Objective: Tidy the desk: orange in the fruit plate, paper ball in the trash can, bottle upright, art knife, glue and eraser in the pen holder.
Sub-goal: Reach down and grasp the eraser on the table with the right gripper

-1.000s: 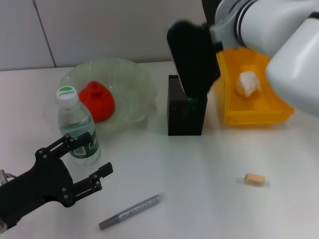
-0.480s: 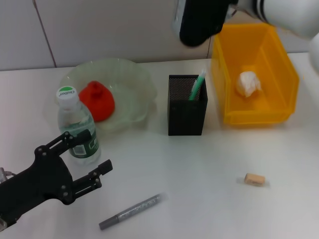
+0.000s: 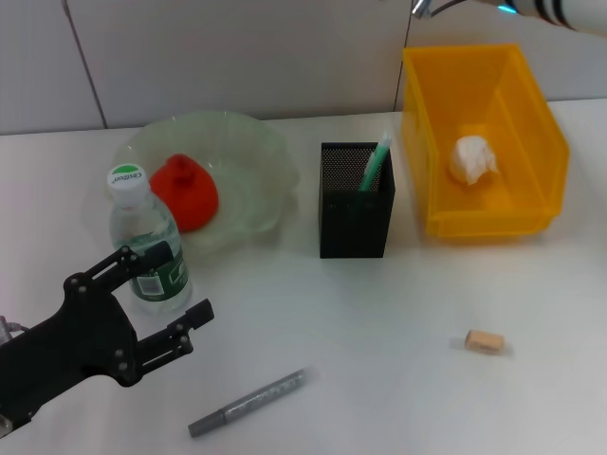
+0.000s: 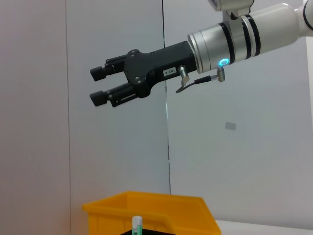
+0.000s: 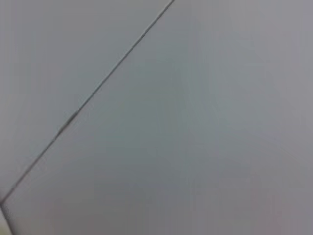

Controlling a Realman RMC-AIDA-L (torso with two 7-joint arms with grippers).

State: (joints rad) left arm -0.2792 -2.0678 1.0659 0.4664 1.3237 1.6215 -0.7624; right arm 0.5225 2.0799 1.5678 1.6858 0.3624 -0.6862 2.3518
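I hold the left gripper [image 3: 166, 308], fingers spread, near the worktop's front-left corner. The art knife [image 3: 247, 403] lies just right of it, long axis diagonal; the raised right gripper [image 4: 100, 85], wide open, is farther.

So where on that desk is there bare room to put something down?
Bare room lies between the pen holder, eraser and art knife, and in front of the yellow bin. It is crowded around the bottle, fruit plate and left gripper.

The bottle cap reads "C'estbon"; print on the label is too small.
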